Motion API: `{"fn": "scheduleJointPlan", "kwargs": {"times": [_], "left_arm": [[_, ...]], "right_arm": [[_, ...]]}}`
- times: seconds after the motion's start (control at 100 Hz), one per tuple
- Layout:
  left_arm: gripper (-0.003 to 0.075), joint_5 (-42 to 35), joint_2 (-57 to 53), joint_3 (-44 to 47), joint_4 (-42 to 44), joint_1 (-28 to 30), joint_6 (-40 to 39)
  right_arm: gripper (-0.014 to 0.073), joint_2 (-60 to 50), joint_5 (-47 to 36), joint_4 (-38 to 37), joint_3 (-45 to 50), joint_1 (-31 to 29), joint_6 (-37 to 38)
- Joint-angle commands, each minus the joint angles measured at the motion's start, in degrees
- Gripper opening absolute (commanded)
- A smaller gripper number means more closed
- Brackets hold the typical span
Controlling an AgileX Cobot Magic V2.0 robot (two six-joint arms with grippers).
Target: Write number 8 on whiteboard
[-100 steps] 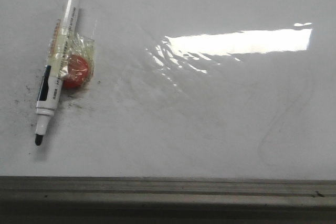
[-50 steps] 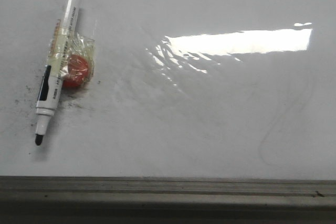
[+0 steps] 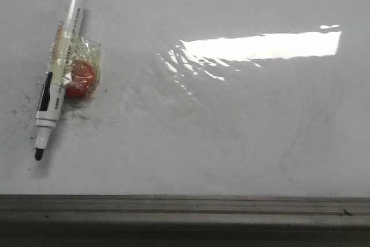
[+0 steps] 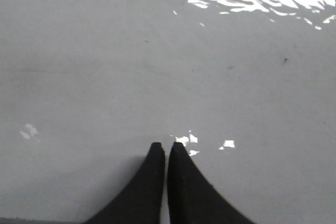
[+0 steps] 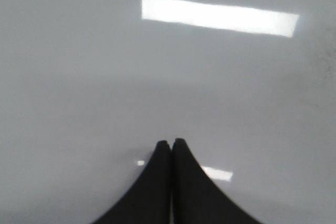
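Front view: marker (image 3: 59,65) near whiteboard (image 3: 231,143) left edge.

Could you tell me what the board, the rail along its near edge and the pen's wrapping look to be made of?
The whiteboard looks like glossy coated board: it mirrors a bright light. The rail seems dull grey metal, grooved lengthwise. The wrapping on the marker looks like clear crinkled plastic tape.

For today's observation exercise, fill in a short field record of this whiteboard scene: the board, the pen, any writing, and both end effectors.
whiteboard: glossy white, faint grey smudges, glare patch
marker: uncapped, lying on the board at left, tip toward the rail
red object: taped to the marker
written 8: none visible
left end effector: shut, holding nothing
right end effector: shut, holding nothing
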Motion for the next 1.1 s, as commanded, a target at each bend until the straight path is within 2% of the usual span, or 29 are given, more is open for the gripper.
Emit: {"fn": "scheduleJointPlan", "kwargs": {"times": [0.0, 1.09], "left_arm": [[-0.002, -2.3, -1.8, 1.9, -0.6, -0.2, -0.4], [-0.002, -2.3, -1.8, 1.9, -0.6, -0.2, -0.4]], "right_arm": [[-0.0063, 2.1, 3.5, 0.0, 1.4, 0.1, -0.1], [-0.0063, 2.1, 3.4, -0.6, 1.4, 0.1, -0.1]]}}
